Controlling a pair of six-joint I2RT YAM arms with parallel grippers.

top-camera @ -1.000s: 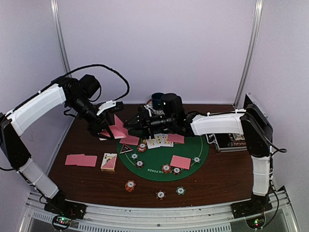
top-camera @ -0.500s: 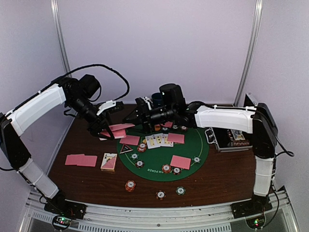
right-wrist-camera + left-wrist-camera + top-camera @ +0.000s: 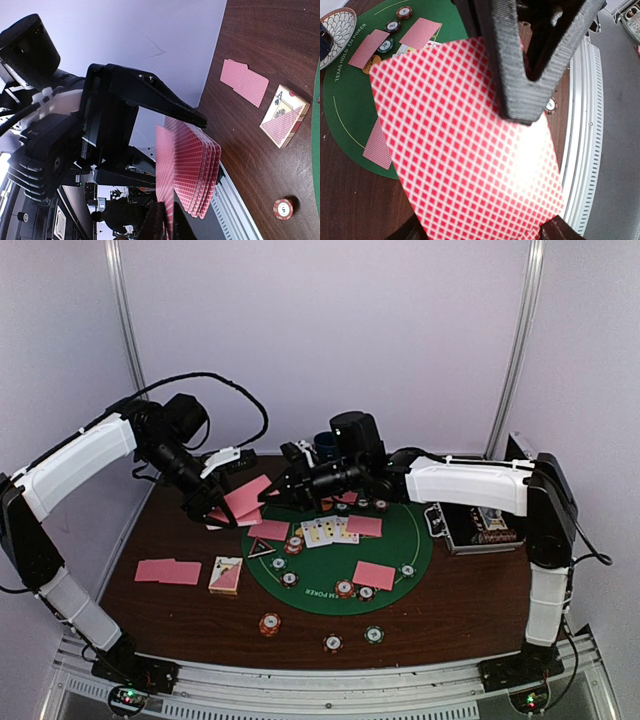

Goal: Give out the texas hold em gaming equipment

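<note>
Right gripper (image 3: 275, 490) reached across, top card (image 3: 245, 497) tilted up

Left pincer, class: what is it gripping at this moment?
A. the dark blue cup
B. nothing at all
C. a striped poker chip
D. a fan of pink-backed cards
D: the left pincer is clamped on the pink-backed cards, which show fanned out between its fingers in the right wrist view.

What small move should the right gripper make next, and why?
Probably pull the right gripper back, sliding the single card free: it pinches that card's edge, already fanned off the stack clamped in the left gripper.
</note>
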